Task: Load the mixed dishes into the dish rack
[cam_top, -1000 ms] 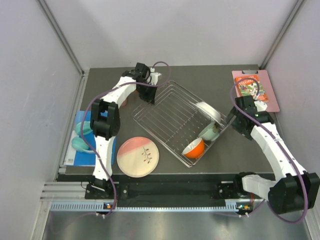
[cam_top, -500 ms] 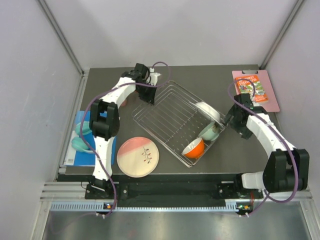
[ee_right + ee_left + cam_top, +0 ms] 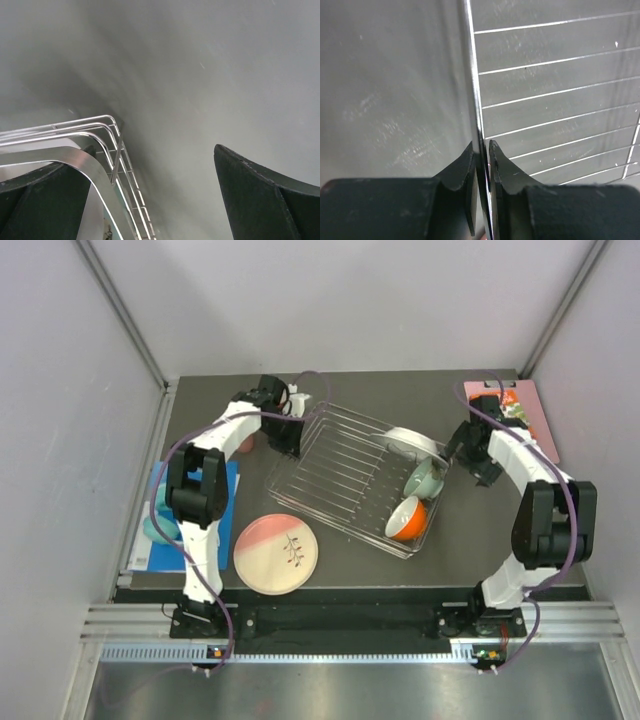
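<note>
The chrome dish rack (image 3: 340, 465) lies mid-table. In its right end are a pale grey-white plate (image 3: 412, 440), a mint-green bowl (image 3: 425, 478) and an orange bowl (image 3: 410, 518). My left gripper (image 3: 290, 430) is shut on the rack's far-left rim; in the left wrist view the fingers (image 3: 502, 165) pinch the rim wire (image 3: 475, 100). My right gripper (image 3: 455, 452) stands open at the rack's right corner (image 3: 112, 131), which sits by its left finger (image 3: 45, 192). A pink-and-cream plate (image 3: 277, 552) lies on the table, front left. A pink cup (image 3: 245, 444) peeks from behind the left arm.
A blue book (image 3: 150, 540) with teal headphones (image 3: 160, 525) lies at the left edge. A pink board (image 3: 535, 425) with an orange packet is at the back right, just behind the right arm. Grey walls close in both sides.
The rack has swung counter-clockwise, its right end going toward the back, with the left gripper still on its rim. The right arm has folded back and its gripper now sits at the rack's right corner.
</note>
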You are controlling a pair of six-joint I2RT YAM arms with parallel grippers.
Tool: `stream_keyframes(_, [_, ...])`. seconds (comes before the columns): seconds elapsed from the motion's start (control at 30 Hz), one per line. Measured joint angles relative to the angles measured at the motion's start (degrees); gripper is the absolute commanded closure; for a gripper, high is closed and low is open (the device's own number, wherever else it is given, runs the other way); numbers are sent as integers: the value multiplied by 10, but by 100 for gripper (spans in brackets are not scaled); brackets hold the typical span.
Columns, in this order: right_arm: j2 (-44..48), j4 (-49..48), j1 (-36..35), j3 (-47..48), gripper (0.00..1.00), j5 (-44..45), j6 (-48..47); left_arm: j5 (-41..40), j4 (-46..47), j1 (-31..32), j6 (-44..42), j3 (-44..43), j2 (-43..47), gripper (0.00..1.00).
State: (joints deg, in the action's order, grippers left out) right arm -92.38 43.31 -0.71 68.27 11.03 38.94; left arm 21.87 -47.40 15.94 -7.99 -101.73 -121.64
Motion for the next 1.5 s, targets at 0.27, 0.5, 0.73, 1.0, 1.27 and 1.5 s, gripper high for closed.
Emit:
stream_keyframes(0.27, [-74,-13,1,80,0,-21,-30,14,21,-4,13,71,44,58])
stream_keyframes(0.5, [-129,-27,5,142,0,-25,-45,52,-51,-14,21,115,47,40])
stream_keyframes(0.73, [-174,-35,8,206,0,-36,-59,67,-72,-14,26,105,47,40])
stream_keyframes(1.0, [-192,-38,8,277,0,-56,-74,85,-86,-16,35,67,60,36])
stream_keyframes(1.27, [-203,-43,8,320,0,-66,-75,88,-108,-31,34,62,107,1])
stream_keyframes(1.5, [-167,-26,5,352,0,-8,-79,80,-151,-130,4,-12,153,1])
